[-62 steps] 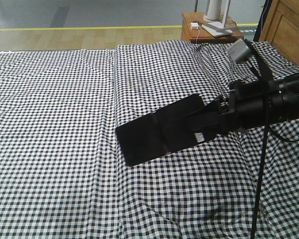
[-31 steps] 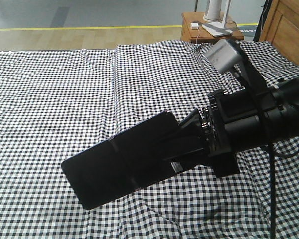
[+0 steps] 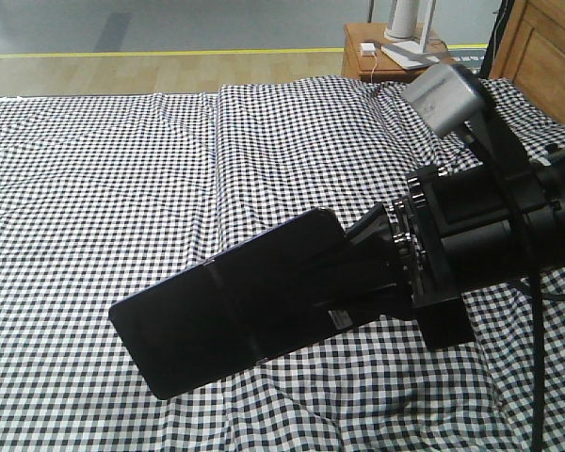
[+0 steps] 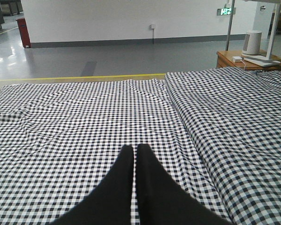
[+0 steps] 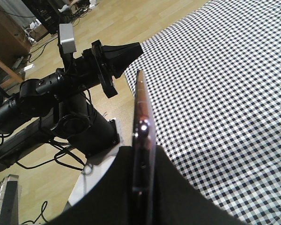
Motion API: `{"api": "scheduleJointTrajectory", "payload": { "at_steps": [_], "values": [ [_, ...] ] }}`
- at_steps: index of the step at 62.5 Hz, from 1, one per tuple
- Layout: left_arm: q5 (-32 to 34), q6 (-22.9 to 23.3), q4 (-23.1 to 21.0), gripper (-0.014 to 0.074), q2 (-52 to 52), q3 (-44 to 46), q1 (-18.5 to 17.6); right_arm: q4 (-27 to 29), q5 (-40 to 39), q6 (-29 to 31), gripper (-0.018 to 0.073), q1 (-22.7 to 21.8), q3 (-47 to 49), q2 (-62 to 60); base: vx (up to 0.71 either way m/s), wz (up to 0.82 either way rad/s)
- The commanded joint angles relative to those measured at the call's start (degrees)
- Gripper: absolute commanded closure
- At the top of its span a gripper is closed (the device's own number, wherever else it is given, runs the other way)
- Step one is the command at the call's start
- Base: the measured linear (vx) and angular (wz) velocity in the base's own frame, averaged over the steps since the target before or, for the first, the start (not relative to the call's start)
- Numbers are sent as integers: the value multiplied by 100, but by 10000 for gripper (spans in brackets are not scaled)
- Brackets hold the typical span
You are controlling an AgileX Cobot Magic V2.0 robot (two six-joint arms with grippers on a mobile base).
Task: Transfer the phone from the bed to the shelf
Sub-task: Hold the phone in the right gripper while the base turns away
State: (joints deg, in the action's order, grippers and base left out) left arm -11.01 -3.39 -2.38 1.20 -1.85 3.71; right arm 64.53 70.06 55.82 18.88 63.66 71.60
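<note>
Black-and-white gingham over the bed (image 3: 122,188), filling the front view from 9 o'clock to 3 o'clock. Orange-brown nightstand (image 3: 395,58) beyond it at 1 o'clock, carrying a white stand (image 3: 410,38). Reaching in from 3 o'clock, the right gripper (image 3: 363,273), its 2 fingers clamped on one short end of the phone (image 3: 231,311). From the right wrist view, pinching that thin pinkish edge from both sides. Left gripper (image 4: 135,180) at 6 o'clock of its own view, pointed across the sheet, 2 black fingers pressed together with nothing between. Glossy black phone held clear of the sheet, free end dipping toward 8 o'clock, seam across its middle. Small white sticker (image 3: 339,317) just beside the gripping fingers.
</note>
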Motion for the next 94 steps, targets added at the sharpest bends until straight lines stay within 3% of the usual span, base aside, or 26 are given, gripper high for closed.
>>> {"api": "scheduleJointTrajectory", "payload": {
  "at_steps": [1,94],
  "values": [
    [424,0,-54,595,39,-41,-14,519,373,35,561,5,145,-152,0,0],
    [424,0,-54,595,39,-41,-14,518,365,57,561,5,145,-152,-1,2]
  ]
}}
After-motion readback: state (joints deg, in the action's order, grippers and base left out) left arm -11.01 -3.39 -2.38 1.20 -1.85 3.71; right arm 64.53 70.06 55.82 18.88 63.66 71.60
